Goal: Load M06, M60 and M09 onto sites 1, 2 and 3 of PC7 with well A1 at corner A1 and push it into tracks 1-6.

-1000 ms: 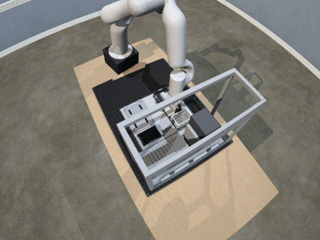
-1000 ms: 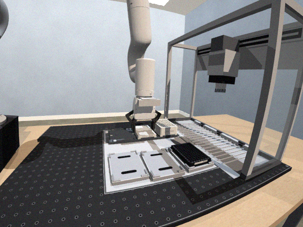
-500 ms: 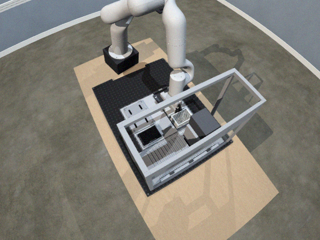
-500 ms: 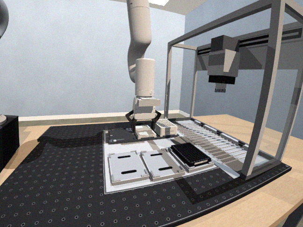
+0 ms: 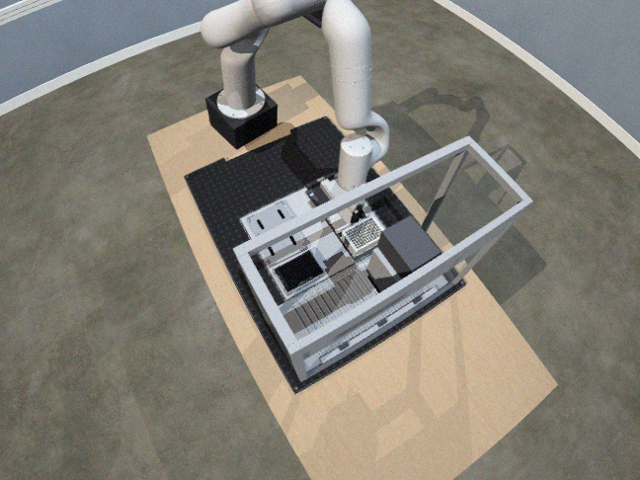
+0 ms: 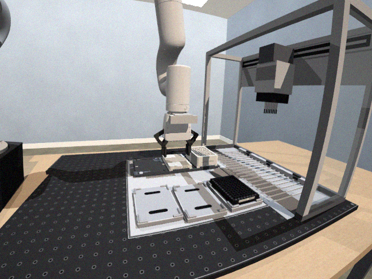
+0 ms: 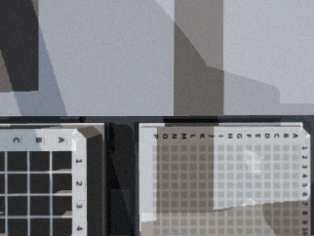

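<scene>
M60 (image 6: 177, 162), the 384-well plate, lies flat on the carrier PC7 (image 6: 144, 166) directly beneath the tool (image 6: 175, 149), whose fingers stand wide open on either side of it and hold nothing. M09 (image 6: 203, 156), the deep-well block, sits just beside M60 on the rail side of the carrier; a dark gap separates them in the wrist view, where M60 (image 7: 224, 180) shows letters A to P along its far edge and M09 (image 7: 36, 185) shows A, B, C. The arm (image 6: 177, 86) hangs straight down, wrist vertical, close to the instrument frame (image 6: 329, 99). PC7's long axis runs toward the rails (image 6: 264, 177). M06 (image 6: 233, 189), the black plate, rests in the nest nearest the rails, well apart from the tool.
</scene>
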Tool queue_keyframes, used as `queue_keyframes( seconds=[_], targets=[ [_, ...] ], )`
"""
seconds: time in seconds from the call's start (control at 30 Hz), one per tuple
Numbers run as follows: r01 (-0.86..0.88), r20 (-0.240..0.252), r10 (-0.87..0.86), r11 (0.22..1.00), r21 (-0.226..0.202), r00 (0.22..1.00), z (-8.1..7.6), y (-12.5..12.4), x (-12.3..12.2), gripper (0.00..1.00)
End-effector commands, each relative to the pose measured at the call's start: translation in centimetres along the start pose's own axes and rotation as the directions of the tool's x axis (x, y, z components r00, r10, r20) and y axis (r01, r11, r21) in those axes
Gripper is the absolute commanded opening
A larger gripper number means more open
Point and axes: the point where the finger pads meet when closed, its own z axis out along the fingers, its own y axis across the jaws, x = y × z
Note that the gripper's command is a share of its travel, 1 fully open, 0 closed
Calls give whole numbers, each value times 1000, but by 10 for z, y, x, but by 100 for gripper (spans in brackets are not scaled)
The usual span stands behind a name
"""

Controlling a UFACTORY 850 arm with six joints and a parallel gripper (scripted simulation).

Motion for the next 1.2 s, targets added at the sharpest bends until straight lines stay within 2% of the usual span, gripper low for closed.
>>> queue_keyframes(
  seconds=[0.0,1.17],
  targets=[
    [0,0,0,1000,1,1000,-3,-1,0,100],
    [0,0,0,1000,1,1000,-55,-1,0,100]
  ],
)
